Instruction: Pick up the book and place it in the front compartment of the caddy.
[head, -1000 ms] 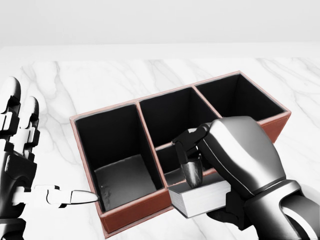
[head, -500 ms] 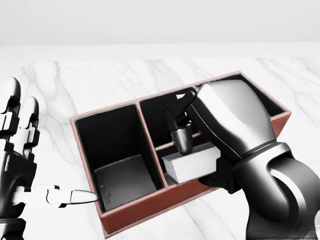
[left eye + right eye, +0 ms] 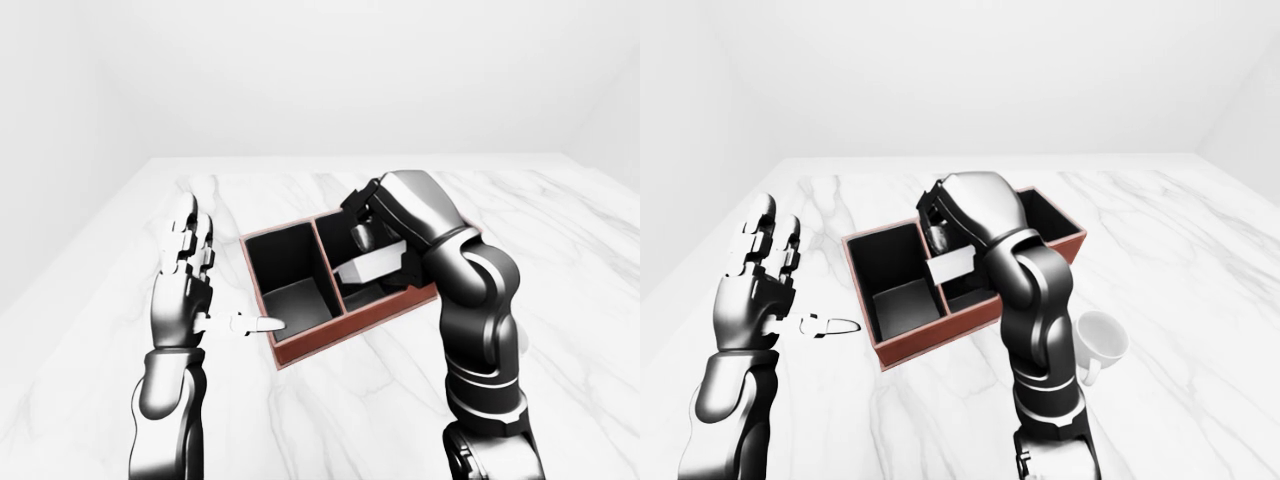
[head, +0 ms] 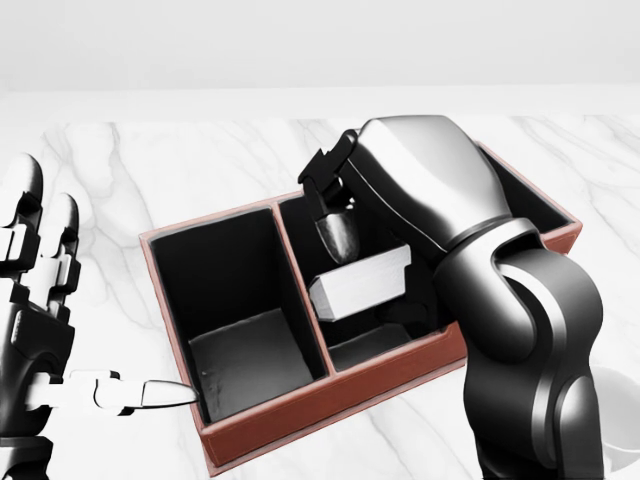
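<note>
book (image 4: 362, 281) over caddy (image 4: 300, 410) middle compartment | mug (image 3: 1102, 338) right of caddy

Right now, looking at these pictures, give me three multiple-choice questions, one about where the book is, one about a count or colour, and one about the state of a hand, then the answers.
1. Where is the book?
A. Flat on the marble table
B. Held over the middle compartments of the caddy
C. Lying on the floor of the leftmost compartment

2. What colour is the outside of the caddy?
A. Reddish brown
B. Blue
C. Yellow

3. What is the left hand doing?
A. Gripping the caddy's rim
B. Holding the mug
C. Open, fingers spread, holding nothing

Answers:
1 B, the head view shows the right hand holding the book above the caddy's middle section.
2 A, its outer walls are reddish brown around black insides.
3 C, its fingers stand apart beside the caddy, while the white mug sits untouched.
</note>
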Controlling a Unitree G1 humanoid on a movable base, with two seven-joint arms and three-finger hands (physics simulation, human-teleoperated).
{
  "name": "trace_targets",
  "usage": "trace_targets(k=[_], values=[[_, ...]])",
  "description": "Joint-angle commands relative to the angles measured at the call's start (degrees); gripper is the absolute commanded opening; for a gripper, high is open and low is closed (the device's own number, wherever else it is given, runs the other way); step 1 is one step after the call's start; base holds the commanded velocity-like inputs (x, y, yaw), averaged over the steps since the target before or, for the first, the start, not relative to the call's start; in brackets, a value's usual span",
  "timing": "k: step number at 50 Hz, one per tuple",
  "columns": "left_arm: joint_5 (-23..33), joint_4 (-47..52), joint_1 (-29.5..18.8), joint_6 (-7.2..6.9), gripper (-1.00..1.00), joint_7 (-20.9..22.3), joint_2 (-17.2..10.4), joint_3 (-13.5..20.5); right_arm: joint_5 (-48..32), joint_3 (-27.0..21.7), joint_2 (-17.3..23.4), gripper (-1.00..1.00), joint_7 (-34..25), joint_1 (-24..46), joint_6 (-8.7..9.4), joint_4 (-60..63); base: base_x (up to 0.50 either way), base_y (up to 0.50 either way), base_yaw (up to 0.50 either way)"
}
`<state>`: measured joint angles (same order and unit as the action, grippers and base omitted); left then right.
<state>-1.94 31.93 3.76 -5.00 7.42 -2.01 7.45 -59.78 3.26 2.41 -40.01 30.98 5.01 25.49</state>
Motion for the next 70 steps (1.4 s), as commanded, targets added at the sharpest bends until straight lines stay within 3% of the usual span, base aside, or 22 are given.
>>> trace_targets(k=[1,70], values=[[0.18,0.02,0.16,0.0,1.0,-0.01,0.05,-0.23,-0.1,-0.43,0.28,-1.0,0.01,2.99,-0.01,-2.61,0.0,0.0,0.0],[1.0,-0.81,0.38,0.0,1.0,-0.05,0.19,-0.96,2.97,-1.2,2.15,-1.0,3.86,13.92,-0.01,-19.41,0.0,0.0,0.0]])
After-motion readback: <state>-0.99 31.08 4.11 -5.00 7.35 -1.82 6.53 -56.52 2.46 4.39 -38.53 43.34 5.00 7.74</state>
